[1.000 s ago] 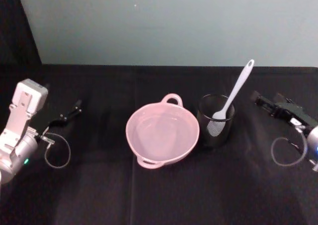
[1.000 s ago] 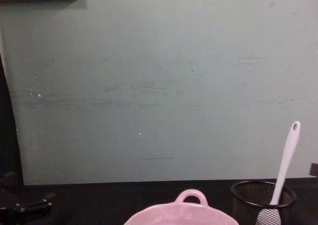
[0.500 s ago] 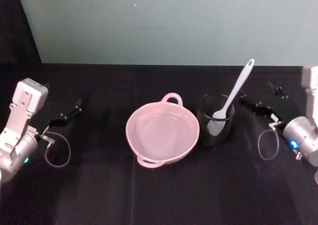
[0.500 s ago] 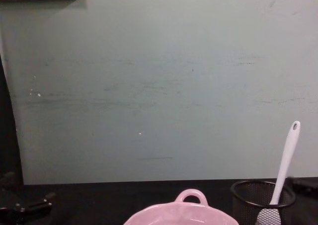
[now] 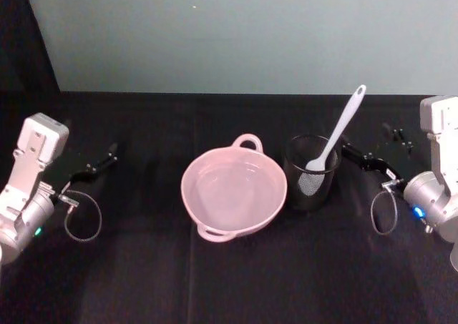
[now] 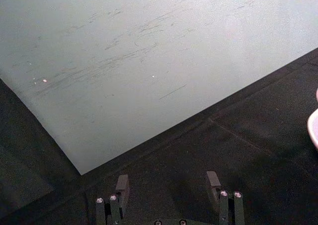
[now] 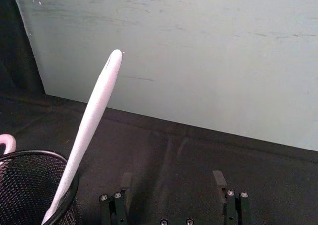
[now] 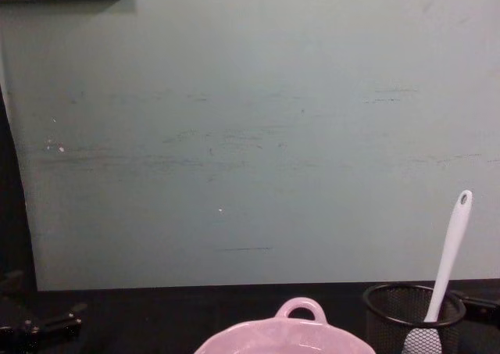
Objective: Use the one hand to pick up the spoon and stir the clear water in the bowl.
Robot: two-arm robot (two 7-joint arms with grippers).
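Right wrist view shows right gripper (image 7: 172, 181) open beside spoon (image 7: 92, 125).

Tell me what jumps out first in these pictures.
A pale pink bowl with clear water sits mid-table on the black cloth. To its right a white spoon leans blade-down in a black wire-mesh cup. The right end effector, open, is close beside that cup; the left end effector, also open, sits far off at the left.

silver arms (image 5: 21, 195), black grippers (image 5: 358, 154)
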